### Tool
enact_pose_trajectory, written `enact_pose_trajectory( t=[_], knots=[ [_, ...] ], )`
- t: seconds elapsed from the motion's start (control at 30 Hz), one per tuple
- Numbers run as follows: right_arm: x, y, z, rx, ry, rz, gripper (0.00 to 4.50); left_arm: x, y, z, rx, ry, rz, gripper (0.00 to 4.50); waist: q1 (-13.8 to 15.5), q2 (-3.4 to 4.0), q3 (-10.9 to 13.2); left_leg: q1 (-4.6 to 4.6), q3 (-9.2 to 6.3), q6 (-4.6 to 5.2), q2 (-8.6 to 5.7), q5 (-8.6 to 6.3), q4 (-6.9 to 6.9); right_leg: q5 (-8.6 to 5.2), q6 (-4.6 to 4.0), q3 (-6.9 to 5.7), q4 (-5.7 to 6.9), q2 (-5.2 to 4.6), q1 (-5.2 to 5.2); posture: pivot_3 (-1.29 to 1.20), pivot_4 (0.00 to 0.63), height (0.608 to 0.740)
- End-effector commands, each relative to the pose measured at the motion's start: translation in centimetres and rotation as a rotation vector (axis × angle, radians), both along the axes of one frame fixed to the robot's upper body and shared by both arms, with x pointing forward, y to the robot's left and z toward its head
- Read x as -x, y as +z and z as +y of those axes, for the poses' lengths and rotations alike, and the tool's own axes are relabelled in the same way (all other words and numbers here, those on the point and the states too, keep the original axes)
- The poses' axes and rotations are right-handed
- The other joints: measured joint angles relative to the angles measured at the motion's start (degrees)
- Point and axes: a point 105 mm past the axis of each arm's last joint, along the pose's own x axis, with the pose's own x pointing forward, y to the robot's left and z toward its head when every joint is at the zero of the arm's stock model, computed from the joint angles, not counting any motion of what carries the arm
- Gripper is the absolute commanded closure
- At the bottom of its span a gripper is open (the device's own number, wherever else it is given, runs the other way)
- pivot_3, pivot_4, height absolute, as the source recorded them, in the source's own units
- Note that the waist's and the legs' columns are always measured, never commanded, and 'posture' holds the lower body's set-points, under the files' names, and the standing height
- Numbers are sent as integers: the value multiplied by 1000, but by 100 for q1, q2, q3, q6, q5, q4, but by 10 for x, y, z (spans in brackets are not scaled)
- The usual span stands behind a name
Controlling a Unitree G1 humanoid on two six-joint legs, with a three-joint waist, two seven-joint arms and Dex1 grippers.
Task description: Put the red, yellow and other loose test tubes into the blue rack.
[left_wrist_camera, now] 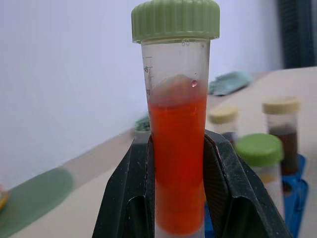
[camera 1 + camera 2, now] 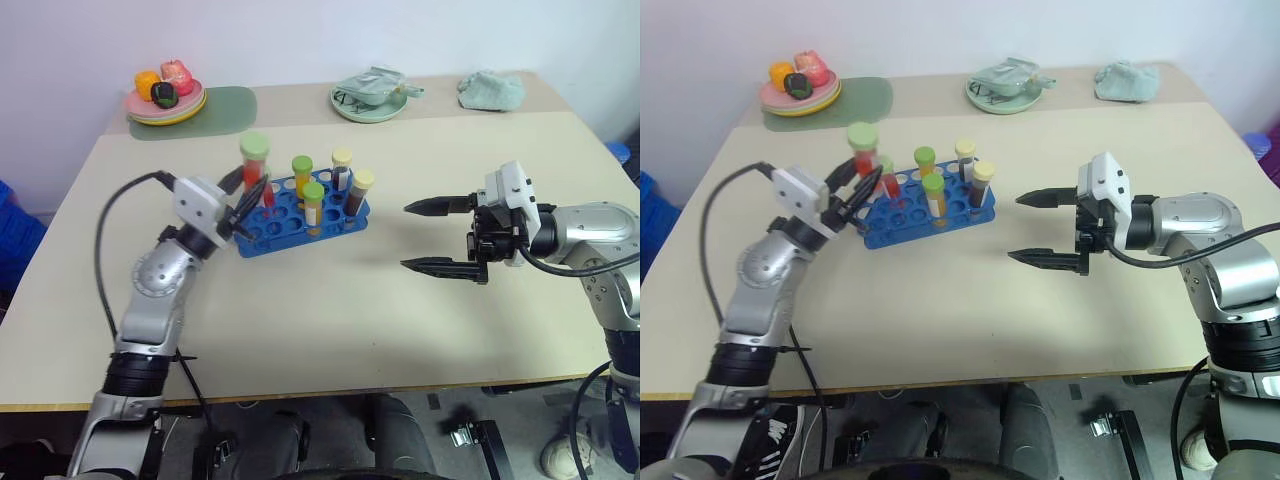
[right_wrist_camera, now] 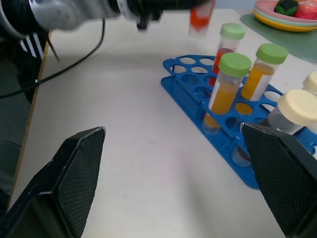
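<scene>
The blue rack [image 2: 300, 222] stands on the table left of centre. It holds green-capped orange tubes [image 2: 313, 202], cream-capped tubes [image 2: 362, 190] and a green-capped red tube [image 3: 227, 45]. My left gripper [image 2: 250, 192] is shut on another red test tube [image 2: 255, 165] with a green cap [image 1: 175, 20]. It holds this tube upright just above the rack's left end, its fingers [image 1: 124, 198] clamping the lower half. To the right of the rack, my right gripper [image 2: 406, 236] is open, empty and pointing at the rack. No yellow loose tube is in view.
At the back left, a plate of toy food [image 2: 165, 100] sits on a green mat [image 2: 228, 108]. Further right along the back are a green dish with a packet [image 2: 368, 97] and a crumpled cloth [image 2: 490, 90]. Bare tabletop [image 2: 330, 310] lies in front of the rack.
</scene>
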Motion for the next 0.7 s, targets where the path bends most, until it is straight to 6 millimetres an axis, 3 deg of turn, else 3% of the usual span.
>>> enact_pose_trajectory(
  t=[0.03, 0.23, 0.37, 0.7],
  knots=[
    [3, 11, -3, 2, -11, -48, 0, 2, 2, -8, 30, -17, -26, 3789, -25, 0, 0, 0, -1, 0, 1, 0, 0, 0, 0, 0, 0, 0, 0, 0, 150, 740],
    [4, 12, -7, 6, -35, -49, 0, 6, -10, -5, 22, -5, -12, 3789, -39, 0, 0, 1, -1, 0, 1, 0, 0, 0, 0, 0, 2, 0, 0, 0, 150, 740],
    [4, 10, -8, 5, -43, -49, 0, -2, -19, 5, -17, 57, -6, 3789, -30, 0, 0, 2, -1, 0, 1, 0, 1, 0, 0, 0, 2, 1, 1, 0, 150, 740],
    [2, 13, -6, 8, -48, -72, 0, -5, -39, -8, 28, 14, 66, 3789, -35, 0, 0, 2, -1, 1, 0, 0, 1, 0, 0, 0, 1, 0, 2, 0, 150, 740]
  ],
)
